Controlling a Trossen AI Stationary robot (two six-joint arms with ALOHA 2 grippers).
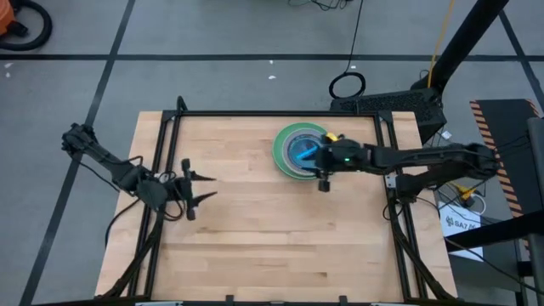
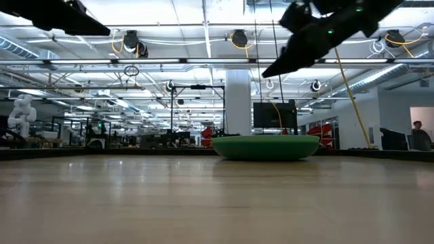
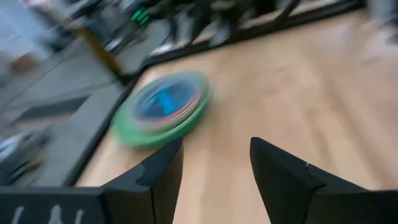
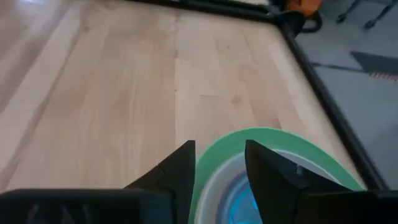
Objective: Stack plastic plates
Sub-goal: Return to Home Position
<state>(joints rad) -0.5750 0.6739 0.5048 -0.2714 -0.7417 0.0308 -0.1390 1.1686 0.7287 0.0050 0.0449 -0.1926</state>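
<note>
The plastic plates sit in one stack point(image 1: 299, 150) on the table's far half, right of centre. A dark green plate forms the outer rim, lighter rings lie inside it, and a cyan plate is on top. In the low view the stack point(image 2: 266, 147) shows as a dark green bowl shape resting on the wood. My right gripper point(image 1: 316, 163) hangs open above the stack's right part, well clear of it in the low view point(image 2: 266, 73); its wrist view point(image 4: 219, 146) shows the green rim point(image 4: 273, 140) below the fingers. My left gripper point(image 1: 208, 187) waits open at the table's left side, facing the stack point(image 3: 163, 107).
A black frame rail point(image 1: 255, 114) runs around the table edges. Bare wood point(image 1: 272, 238) fills the near half and the middle between the two grippers. A person point(image 2: 418, 132) stands in the room far behind the table on the right.
</note>
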